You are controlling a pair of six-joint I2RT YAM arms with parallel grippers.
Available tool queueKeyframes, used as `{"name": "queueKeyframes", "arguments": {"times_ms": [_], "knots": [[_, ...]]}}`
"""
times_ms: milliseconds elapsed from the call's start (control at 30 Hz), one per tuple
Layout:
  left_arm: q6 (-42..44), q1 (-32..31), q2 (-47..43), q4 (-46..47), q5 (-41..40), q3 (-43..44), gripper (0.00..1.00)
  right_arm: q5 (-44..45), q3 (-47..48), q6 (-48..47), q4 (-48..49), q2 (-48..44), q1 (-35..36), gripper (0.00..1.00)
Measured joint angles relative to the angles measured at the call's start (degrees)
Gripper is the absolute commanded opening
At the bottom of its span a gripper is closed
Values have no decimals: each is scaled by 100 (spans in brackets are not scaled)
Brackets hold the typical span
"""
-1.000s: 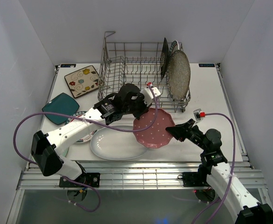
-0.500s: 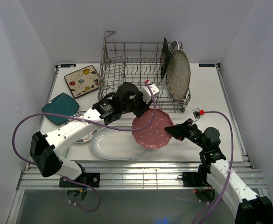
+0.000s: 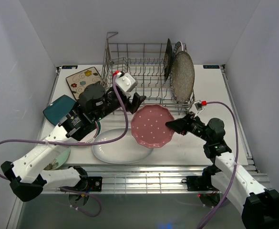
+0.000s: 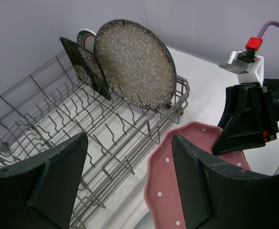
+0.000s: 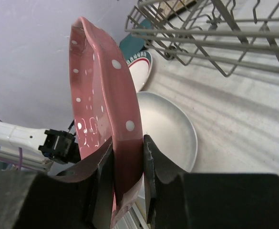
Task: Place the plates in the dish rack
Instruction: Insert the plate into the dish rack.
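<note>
The pink dotted plate (image 3: 152, 126) is tilted up off the table, and my right gripper (image 3: 174, 126) is shut on its right rim. In the right wrist view the plate (image 5: 103, 95) stands edge-on between the right gripper's (image 5: 128, 162) jaws. My left gripper (image 3: 129, 104) is open and apart from the plate, just left of it by the dish rack's (image 3: 144, 71) front wall. From the left wrist, its spread fingers (image 4: 58, 181) frame the rack (image 4: 106, 129) and the pink plate (image 4: 163, 181). A speckled grey plate (image 3: 183, 76) and a black plate (image 3: 168, 59) stand in the rack's right end.
A white oval plate (image 3: 120, 148) lies in front of the pink one. A cream floral square plate (image 3: 84, 82) and a teal square plate (image 3: 61, 110) lie at the left. A rimmed round plate (image 3: 87, 138) sits partly under the left arm.
My left gripper has opened and moved up. The right gripper keeps its hold and has raised the plate slightly.
</note>
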Motion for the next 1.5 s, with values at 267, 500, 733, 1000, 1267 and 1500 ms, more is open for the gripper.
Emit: {"name": "queueKeyframes", "arguments": {"times_ms": [267,500,733,1000,1267,1500], "knots": [[341,0,-608,380,118,-297,93,186,953,450,15,573,2,8],[852,0,-702,566,323,-608,95,767,2492,544,-1027,1268,4,8],[1545,0,-951,699,538,-1005,98,1355,4413,691,-2424,2387,4,8],[2872,0,-1141,1064,785,-1412,98,1700,5525,1220,-3665,3665,2,8],[4553,0,-920,1510,807,-2096,98,1891,5936,1552,-4538,4190,2,8],[5090,0,-267,1615,787,-1928,98,1871,6258,1659,-4601,4190,2,8]]}}
